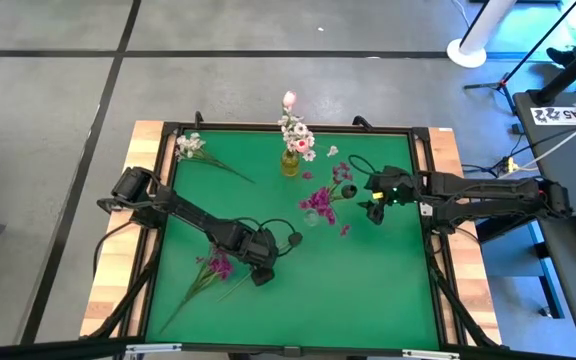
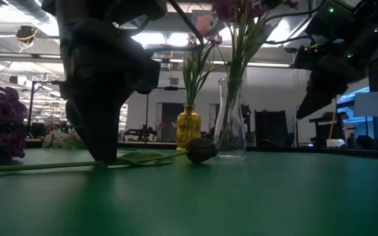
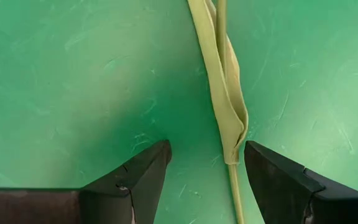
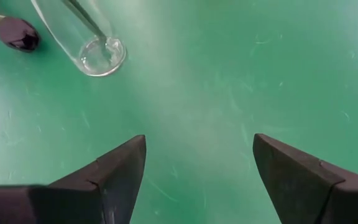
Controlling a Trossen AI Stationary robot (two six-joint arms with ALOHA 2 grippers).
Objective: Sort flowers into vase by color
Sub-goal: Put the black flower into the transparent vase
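At seven o'clock on the green tabletop, a purple sprig lies loose; the left tool hovers with fingers apart beside the dark bloom's stem. Mid-table, the clear vase holds purple flowers; the right tool moves with fingers spread. At twelve, the amber vase holds pink-white blooms; white sprig remains at eleven.

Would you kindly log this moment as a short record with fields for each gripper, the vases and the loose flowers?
left gripper: open, low over the mat, straddling the green stem of the dark bloom
right gripper: open, empty, moving near the clear vase
clear vase: holds magenta flowers
yellow vase: holds pink-white flowers
loose on mat: white sprig, magenta sprig
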